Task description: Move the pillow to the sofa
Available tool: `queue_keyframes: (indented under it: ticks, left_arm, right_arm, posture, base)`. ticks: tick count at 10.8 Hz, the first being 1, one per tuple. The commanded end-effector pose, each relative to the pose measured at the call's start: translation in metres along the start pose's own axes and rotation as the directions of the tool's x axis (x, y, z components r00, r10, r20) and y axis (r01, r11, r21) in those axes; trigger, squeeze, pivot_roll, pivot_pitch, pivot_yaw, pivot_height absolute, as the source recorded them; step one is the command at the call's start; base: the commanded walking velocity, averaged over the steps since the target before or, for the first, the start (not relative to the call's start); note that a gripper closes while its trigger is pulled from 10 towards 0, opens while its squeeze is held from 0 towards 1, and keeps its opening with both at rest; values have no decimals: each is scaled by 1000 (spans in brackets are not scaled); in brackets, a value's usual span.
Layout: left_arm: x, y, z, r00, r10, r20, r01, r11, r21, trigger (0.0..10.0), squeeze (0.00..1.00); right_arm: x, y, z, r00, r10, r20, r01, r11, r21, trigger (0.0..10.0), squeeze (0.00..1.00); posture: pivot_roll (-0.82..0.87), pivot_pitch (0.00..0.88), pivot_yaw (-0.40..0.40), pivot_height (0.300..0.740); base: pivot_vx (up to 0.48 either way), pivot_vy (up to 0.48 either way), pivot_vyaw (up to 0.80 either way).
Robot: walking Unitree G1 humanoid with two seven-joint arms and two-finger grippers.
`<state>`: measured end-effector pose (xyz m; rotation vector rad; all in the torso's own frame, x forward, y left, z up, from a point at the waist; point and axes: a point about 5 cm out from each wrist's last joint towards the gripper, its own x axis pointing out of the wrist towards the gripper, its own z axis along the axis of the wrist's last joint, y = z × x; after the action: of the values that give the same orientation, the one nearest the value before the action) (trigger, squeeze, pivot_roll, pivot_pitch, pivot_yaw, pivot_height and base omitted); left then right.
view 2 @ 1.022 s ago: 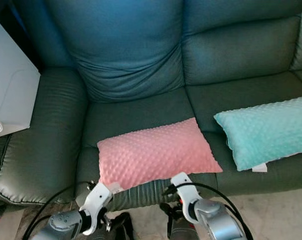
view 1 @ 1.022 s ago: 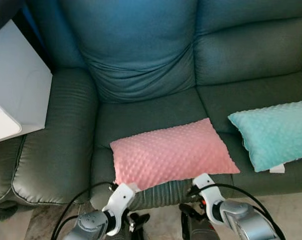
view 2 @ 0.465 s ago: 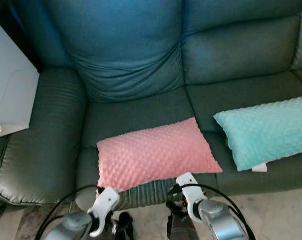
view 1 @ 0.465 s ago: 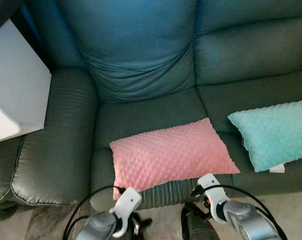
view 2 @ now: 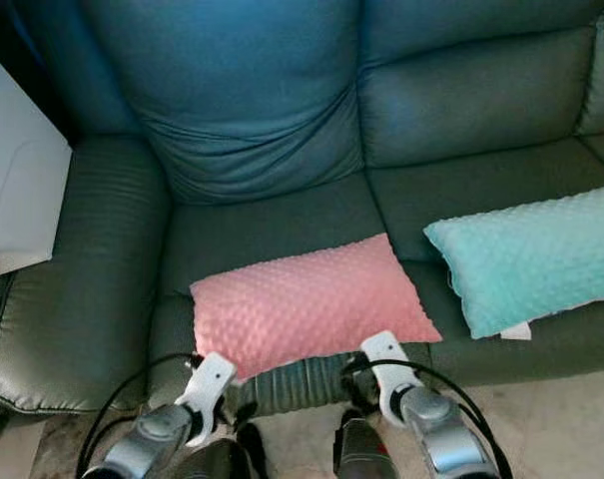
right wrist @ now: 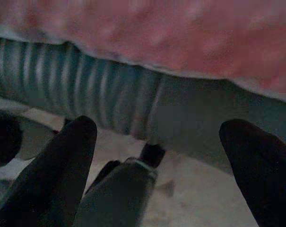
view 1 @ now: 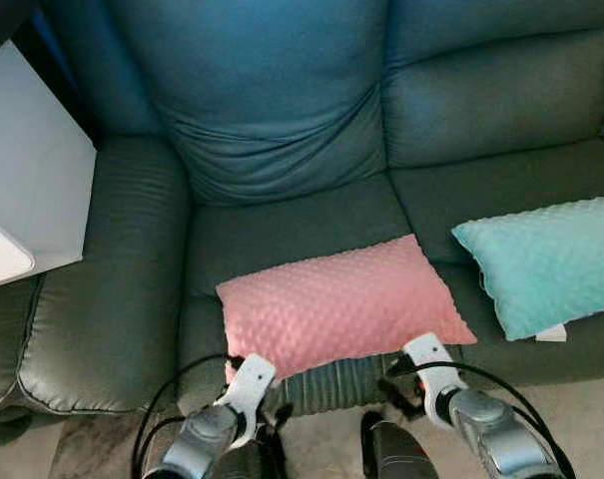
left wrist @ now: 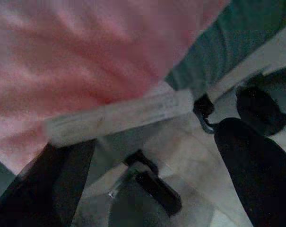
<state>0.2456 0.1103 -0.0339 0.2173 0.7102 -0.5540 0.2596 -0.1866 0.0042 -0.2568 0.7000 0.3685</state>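
Observation:
A pink dotted pillow (view 1: 341,304) lies flat on the seat of the dark green sofa (view 1: 282,225), its near edge at the seat's front. My left arm's wrist (view 1: 248,382) is just below the pillow's near left corner, and my right arm's wrist (view 1: 427,359) is below its near right corner. In the left wrist view my left gripper (left wrist: 157,142) is open, with the pillow (left wrist: 86,52) and its white tag (left wrist: 119,113) ahead of the fingers. In the right wrist view my right gripper (right wrist: 160,127) is open, facing the sofa's ribbed front (right wrist: 133,104) under the pillow (right wrist: 180,33).
A teal dotted pillow (view 1: 551,264) lies on the sofa's right seat. A white box-like thing (view 1: 32,180) stands over the sofa's left armrest (view 1: 112,279). Light stone floor (view 1: 321,444) runs before the sofa.
Both wrists have shifted slightly along the sofa's front edge, the right one a little to the right. The pink pillow has stayed in place.

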Motion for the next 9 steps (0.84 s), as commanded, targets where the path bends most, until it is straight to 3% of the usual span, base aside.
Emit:
queue_keyframes:
  ticks: [1, 2, 3, 5, 7, 9]
  left_arm:
    - [-2, 3, -13, 999, 23, -37, -23, 1000, -4, 10000, 0]
    - [-2, 4, -11, 999, 26, -32, -26, 1000, -5, 10000, 0]
    - [0, 4, -10, 999, 28, -22, -28, 1000, -4, 10000, 0]
    - [0, 4, -10, 999, 32, -21, -32, 999, -3, 10000, 0]
    - [1, 6, -8, 999, 48, -13, -48, 999, -2, 10000, 0]
    - [1, 19, 3, 990, 137, 31, -137, 991, 8, 10000, 0]
  right_arm:
    - [1, 2, -11, 1000, -7, -23, 7, 1000, 21, 10000, 800]
    - [2, 2, -12, 1000, -8, -27, 8, 1000, 26, 10000, 792]
    - [4, 1, -18, 999, -15, -32, 16, 999, 29, 10000, 686]
    - [7, -4, -19, 999, -43, -13, 44, 998, 37, 10000, 627]
    - [10, -11, -11, 996, -80, 36, 78, 996, 42, 10000, 518]
    - [13, -24, 4, 984, -140, 106, 135, 989, 54, 10000, 482]
  posture:
    - [-246, 307, 129, 740]
    - [-245, 307, 130, 740]
    - [-244, 306, 133, 740]
    - [-240, 307, 138, 740]
    - [-231, 309, 140, 740]
    - [-228, 312, 140, 740]
  base:
    - [0, 0, 0]
    - [0, 0, 0]
    - [0, 0, 0]
    - [0, 0, 0]
    - [0, 0, 0]
    - [0, 0, 0]
